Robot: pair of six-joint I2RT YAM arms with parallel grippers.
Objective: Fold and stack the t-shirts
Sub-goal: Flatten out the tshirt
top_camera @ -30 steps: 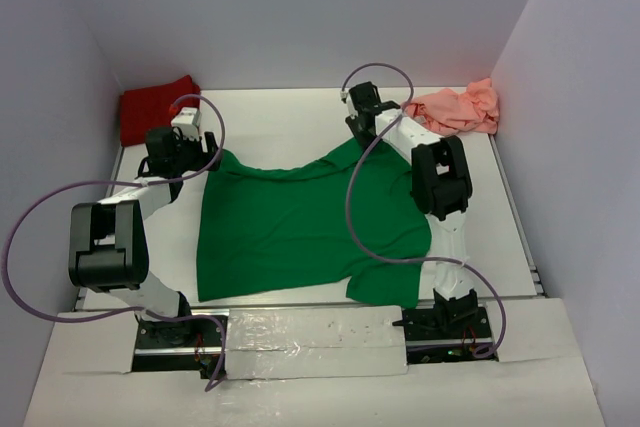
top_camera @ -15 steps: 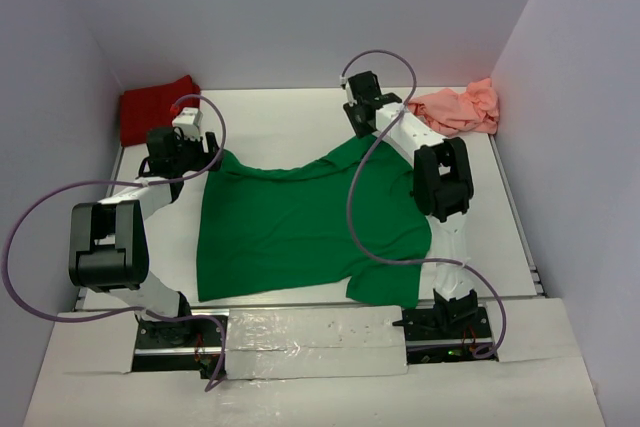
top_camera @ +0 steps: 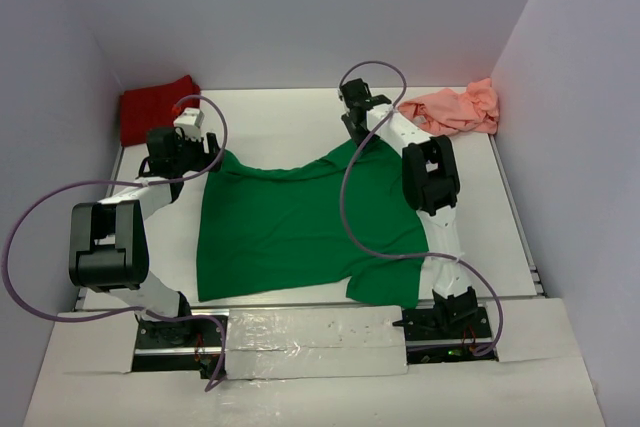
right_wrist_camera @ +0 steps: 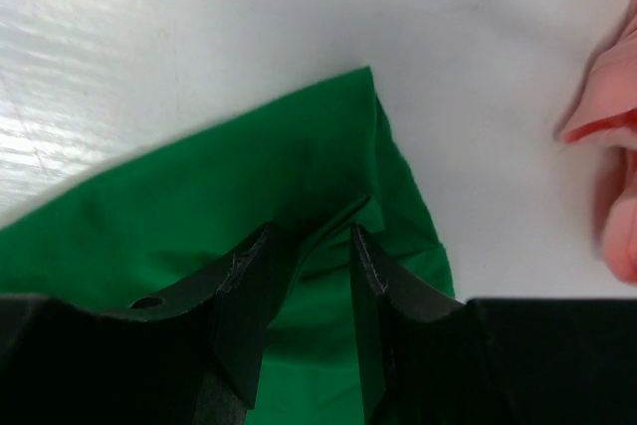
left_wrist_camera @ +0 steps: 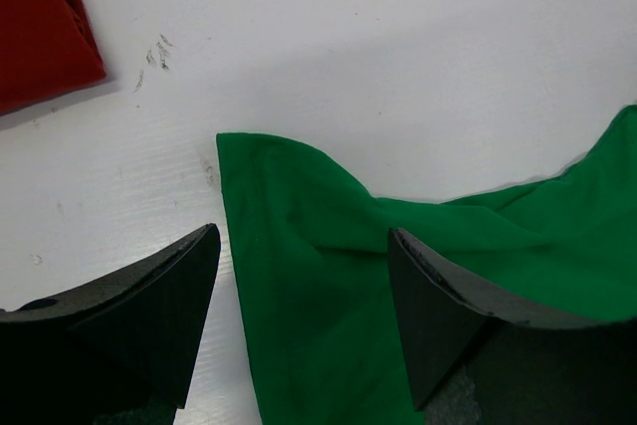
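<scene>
The bright green t-shirt point(top_camera: 300, 227) lies spread flat in the middle of the table. My left gripper point(top_camera: 200, 155) is wide open and well above its back left corner; in the left wrist view the jaws point(left_wrist_camera: 304, 236) straddle that green corner point(left_wrist_camera: 299, 196). My right gripper point(top_camera: 358, 132) is at the shirt's back right corner. In the right wrist view it point(right_wrist_camera: 311, 231) is narrowly open, with a raised ridge of green cloth point(right_wrist_camera: 199, 206) between the fingers. The dark red shirt point(top_camera: 158, 107) lies folded at the back left. The salmon pink shirt point(top_camera: 460, 107) lies crumpled at the back right.
White walls enclose the table on the left, back and right. The red shirt's edge point(left_wrist_camera: 40, 27) shows at the left wrist view's top left. The pink shirt point(right_wrist_camera: 617, 146) lies just right of the right gripper. Purple cables loop over both arms.
My right wrist has shifted a little left and back over the shirt's back right corner. The left arm and the shirts have not moved.
</scene>
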